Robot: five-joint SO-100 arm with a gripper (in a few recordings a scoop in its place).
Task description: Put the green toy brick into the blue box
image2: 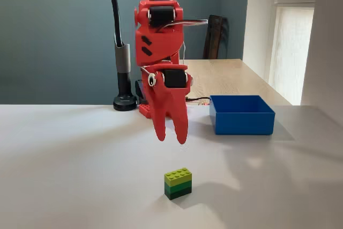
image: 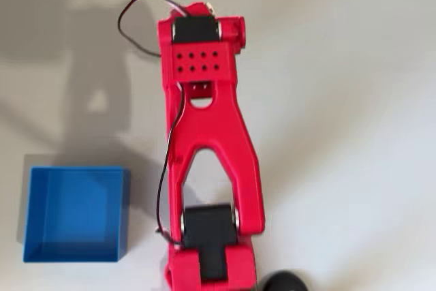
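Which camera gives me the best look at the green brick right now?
The fixed view: the green toy brick sits unobstructed on the white table, below and ahead of the open claw. In the overhead view I can't make the brick out.

Lime-over-dark-green toy brick (image2: 178,183), bright blue box (image2: 241,115), red tool (image2: 171,135)

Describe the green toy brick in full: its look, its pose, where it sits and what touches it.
The green toy brick is a small studded block that looks like plastic, stacked in layers: lime green on top, darker greens beneath. It stands upright, studs up, on the white table, turned slightly so a corner faces the fixed view. Only the table touches it. The red gripper hangs above it, clear of it, and the blue box sits farther back to the right.
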